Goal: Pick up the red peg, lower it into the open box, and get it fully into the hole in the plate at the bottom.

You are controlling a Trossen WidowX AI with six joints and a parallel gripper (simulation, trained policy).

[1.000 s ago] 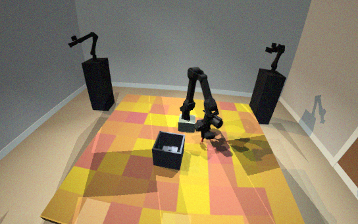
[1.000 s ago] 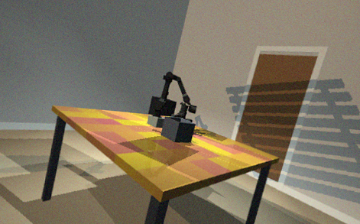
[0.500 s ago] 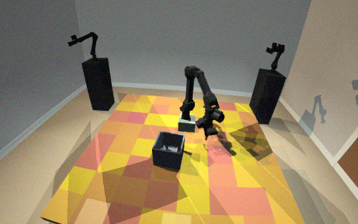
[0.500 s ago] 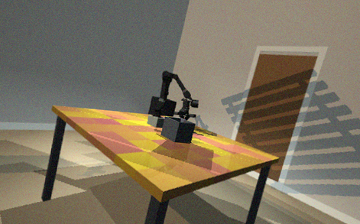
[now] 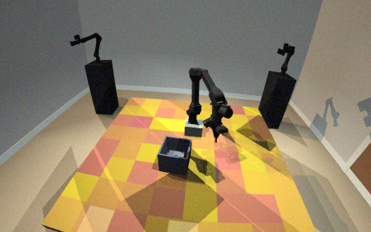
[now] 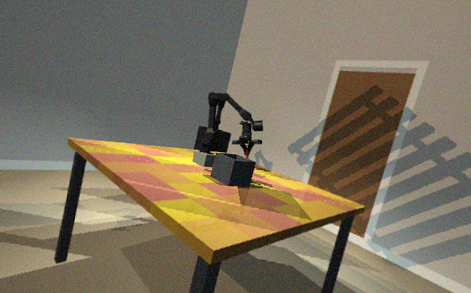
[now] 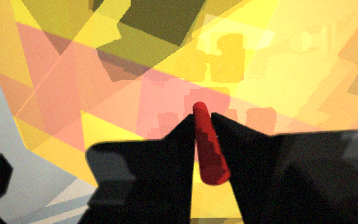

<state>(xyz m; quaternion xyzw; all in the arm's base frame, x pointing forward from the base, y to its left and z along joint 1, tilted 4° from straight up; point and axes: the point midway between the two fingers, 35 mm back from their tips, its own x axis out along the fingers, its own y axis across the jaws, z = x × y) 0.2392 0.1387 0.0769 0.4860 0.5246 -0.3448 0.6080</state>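
The red peg (image 5: 215, 140) (image 6: 247, 154) (image 7: 208, 145) is held between the fingertips of my gripper (image 5: 216, 138) (image 6: 246, 153) (image 7: 202, 118). The gripper is shut on it, above the table, to the right of the box in the top view. In the wrist view the peg looks slightly slanted between the two black fingers. The open dark box (image 5: 173, 166) (image 6: 231, 171) stands on the table. A pale plate (image 5: 175, 154) shows at its bottom in the top view; its hole is too small to make out clearly. The box's inside is hidden in the exterior view.
The patchwork table (image 5: 129, 170) (image 6: 160, 181) carries the arm's pale base block (image 5: 194, 129) (image 6: 203, 159), behind the box. Two black pedestals (image 5: 101, 87) (image 5: 277, 99) with other arms stand beyond the table's far corners. Shadows fall across the table.
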